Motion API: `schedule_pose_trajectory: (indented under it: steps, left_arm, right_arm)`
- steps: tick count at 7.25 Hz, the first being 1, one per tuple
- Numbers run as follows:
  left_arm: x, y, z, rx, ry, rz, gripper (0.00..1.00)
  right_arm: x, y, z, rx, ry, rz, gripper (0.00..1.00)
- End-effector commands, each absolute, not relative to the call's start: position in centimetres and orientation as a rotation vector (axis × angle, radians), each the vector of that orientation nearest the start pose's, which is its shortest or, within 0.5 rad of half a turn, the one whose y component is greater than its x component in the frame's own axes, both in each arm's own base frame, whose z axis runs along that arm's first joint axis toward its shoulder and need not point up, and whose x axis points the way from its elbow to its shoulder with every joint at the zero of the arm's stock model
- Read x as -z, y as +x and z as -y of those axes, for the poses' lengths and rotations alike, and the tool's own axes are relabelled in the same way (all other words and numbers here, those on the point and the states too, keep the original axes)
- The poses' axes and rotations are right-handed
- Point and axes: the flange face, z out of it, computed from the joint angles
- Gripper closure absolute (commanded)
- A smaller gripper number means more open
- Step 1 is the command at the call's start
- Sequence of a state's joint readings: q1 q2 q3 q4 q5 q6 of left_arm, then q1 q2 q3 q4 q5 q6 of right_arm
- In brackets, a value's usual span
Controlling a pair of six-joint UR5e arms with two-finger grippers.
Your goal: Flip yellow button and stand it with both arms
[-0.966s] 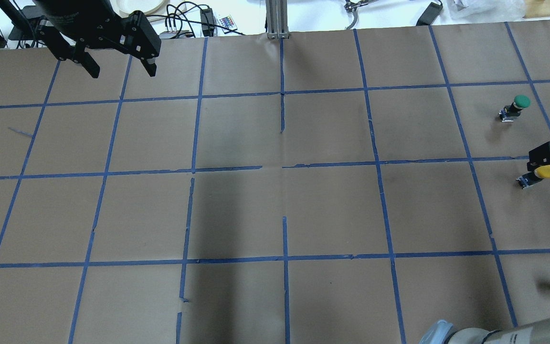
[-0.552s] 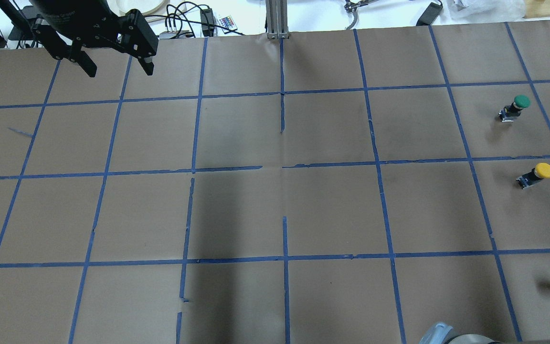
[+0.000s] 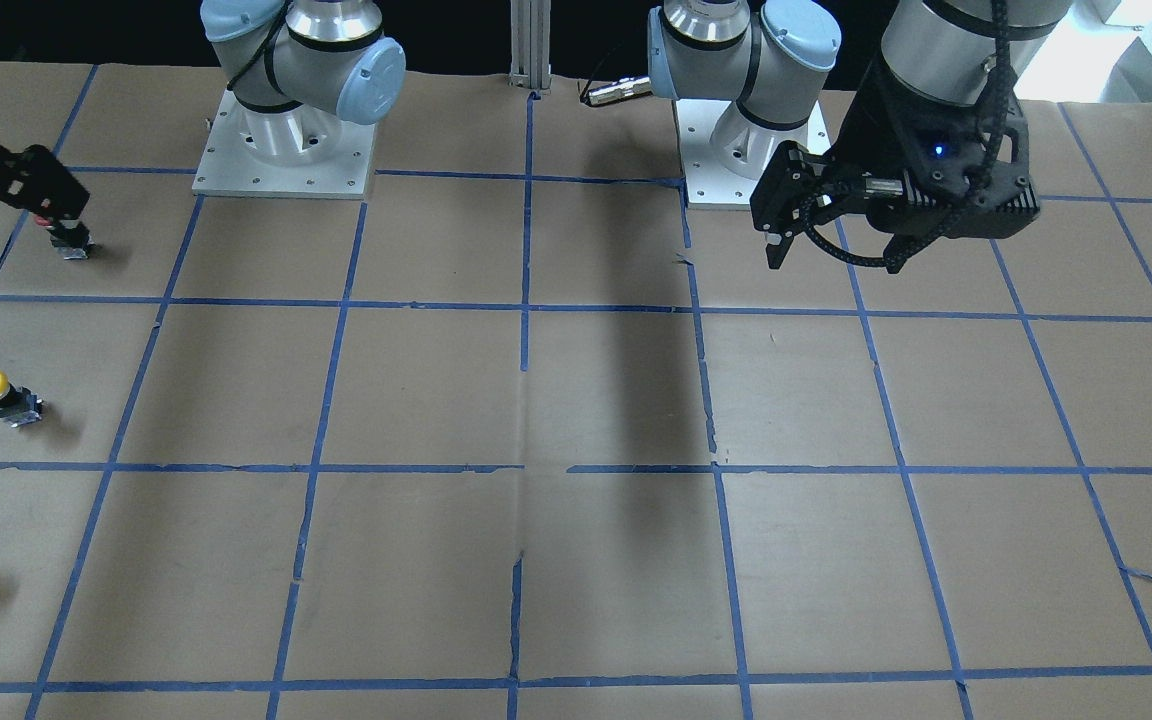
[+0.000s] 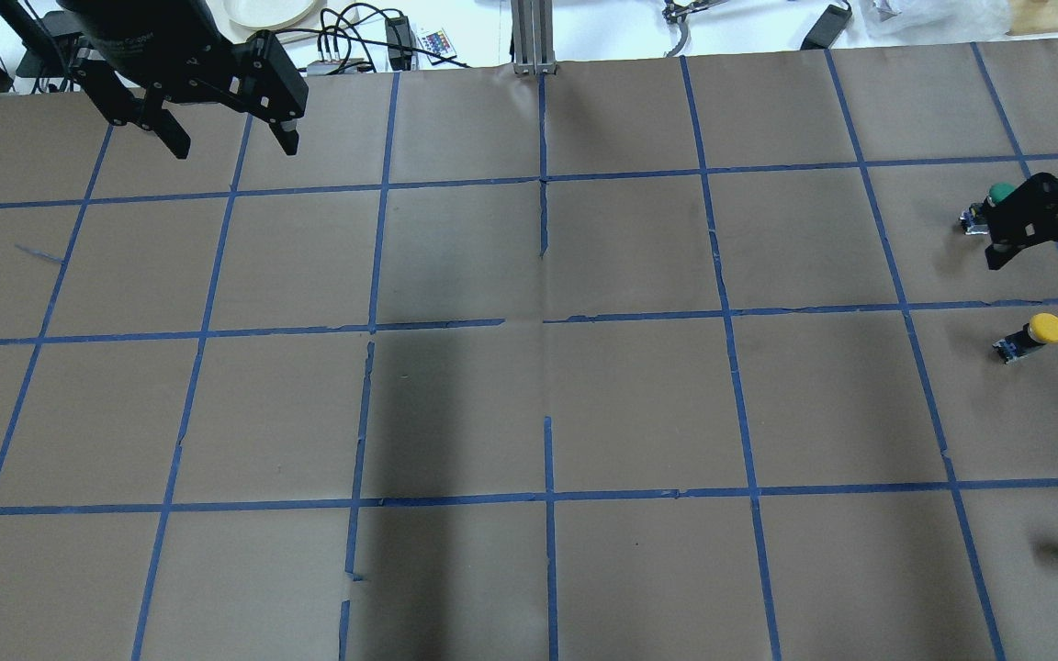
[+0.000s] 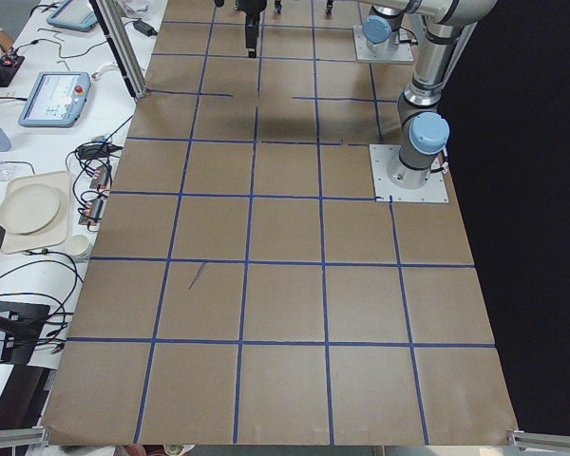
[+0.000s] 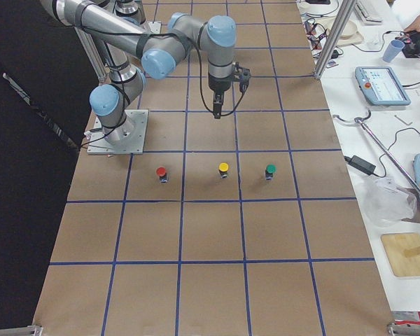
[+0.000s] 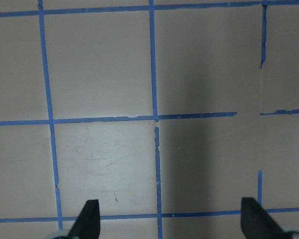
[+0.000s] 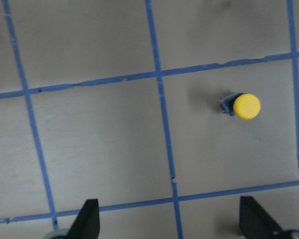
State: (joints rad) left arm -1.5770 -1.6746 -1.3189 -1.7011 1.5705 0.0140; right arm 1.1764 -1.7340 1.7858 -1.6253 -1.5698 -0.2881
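Small yellow-capped push-button [image 4: 1034, 334] stands cap-up on the brown blue-taped desk [image 4: 639, 404], far right; right gripper [image 8: 172, 223] and left gripper [image 4: 235, 143] are wide, empty and clear, so it looks done and the next move is to park the arms.

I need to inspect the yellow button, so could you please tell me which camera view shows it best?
The right wrist-mounted view: the yellow button appears largest there, cap toward the camera, unobstructed. Overhead, front-facing and exterior right views show it small; exterior left and left wrist views miss it.
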Motion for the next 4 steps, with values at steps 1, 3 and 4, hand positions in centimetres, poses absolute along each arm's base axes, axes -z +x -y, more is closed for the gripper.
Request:
schedule_pose_trajectory:
  steps: [1,3,4]
  left_arm:
    - [-54.9,-13.7,53.3,0.041,0.031,-3.143,0.0]
    - [-54.5,-13.7,53.2,0.022,0.029,-3.143,0.0]
    - [-54.2,-13.7,53.4,0.015,0.029,-3.143,0.0]
  right_arm:
    - [-47.9,4.5,40.5,-0.025,0.161,-3.124,0.0]
    - [-47.8,9.6,39.6,-0.012,0.104,-3.141,0.0]
    - [-48.0,9.7,39.9,-0.007,0.111,-3.138,0.0]
